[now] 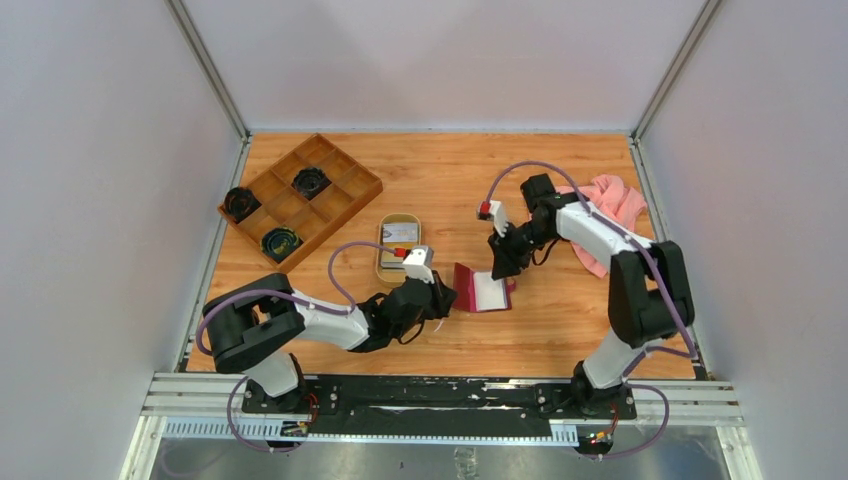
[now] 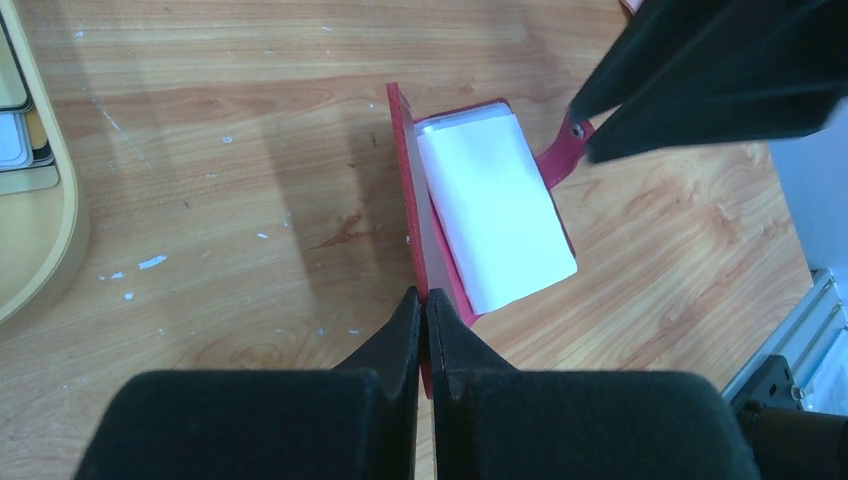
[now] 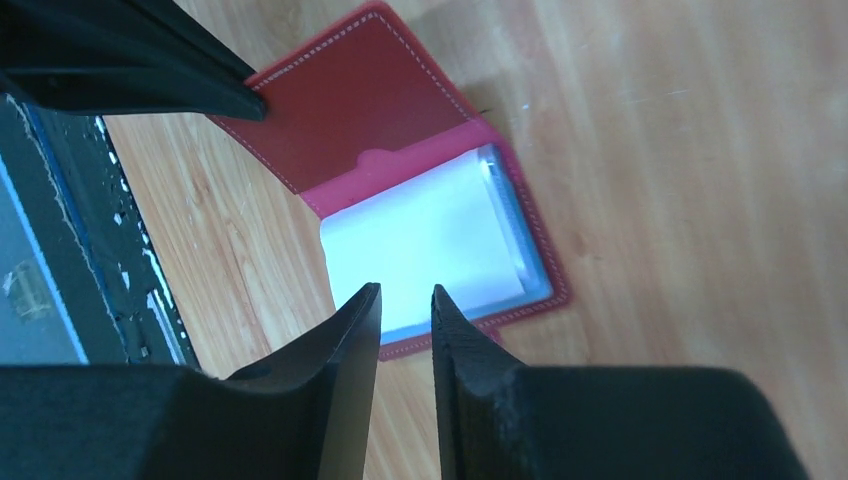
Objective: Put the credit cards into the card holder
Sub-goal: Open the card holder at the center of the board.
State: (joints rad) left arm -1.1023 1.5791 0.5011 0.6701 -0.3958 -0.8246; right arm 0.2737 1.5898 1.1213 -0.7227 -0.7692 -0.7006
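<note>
Red card holder (image 3: 360, 100) is lying open, left end effector (image 2: 423, 298) pinching its flap, right end effector (image 3: 405, 292) hovering slightly spread; credit cards (image 1: 400, 234) are sitting in the tray (image 1: 379, 256) beyond.

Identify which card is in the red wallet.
The white card, lying inside the open wallet; the other cards lie in the oval tray.

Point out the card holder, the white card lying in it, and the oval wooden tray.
card holder (image 3: 350, 110): right wrist view, on the open red cover.
white card (image 2: 495, 205): left wrist view, on the middle of its face.
oval wooden tray (image 2: 75, 215): left wrist view, on its curved rim.
</note>
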